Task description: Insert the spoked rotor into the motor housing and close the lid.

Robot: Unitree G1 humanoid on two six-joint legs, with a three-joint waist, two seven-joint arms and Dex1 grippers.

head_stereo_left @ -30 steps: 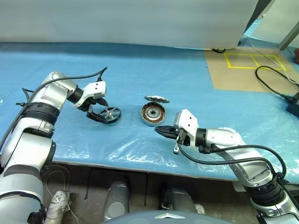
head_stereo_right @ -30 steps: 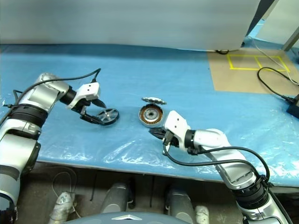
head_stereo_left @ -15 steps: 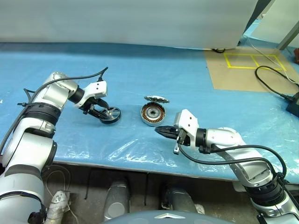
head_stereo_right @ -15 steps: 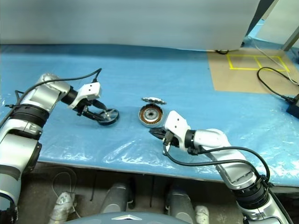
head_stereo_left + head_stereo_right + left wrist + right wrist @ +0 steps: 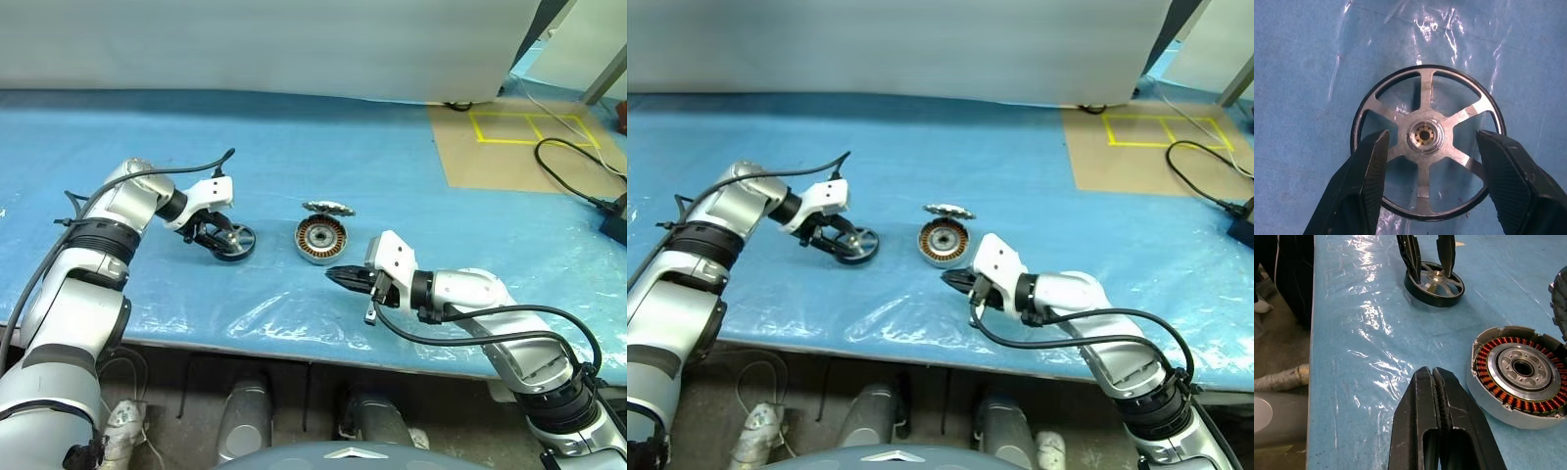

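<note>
Four cameras: two on the head, one on each wrist.

The two head eyes look forward and down over both arms from well back, sharing almost the same stretch of blue-covered table (image 5: 294,147). The left wrist camera looks steeply down, close between its fingers (image 5: 1369,181), at the dark-rimmed spoked wheel (image 5: 1427,139) just beyond them. The right wrist camera sits low, looking along the table past its gripper (image 5: 1434,382); ahead lie the motor housing (image 5: 1520,374) and, farther off, that same wheel, which every view shares.
</note>
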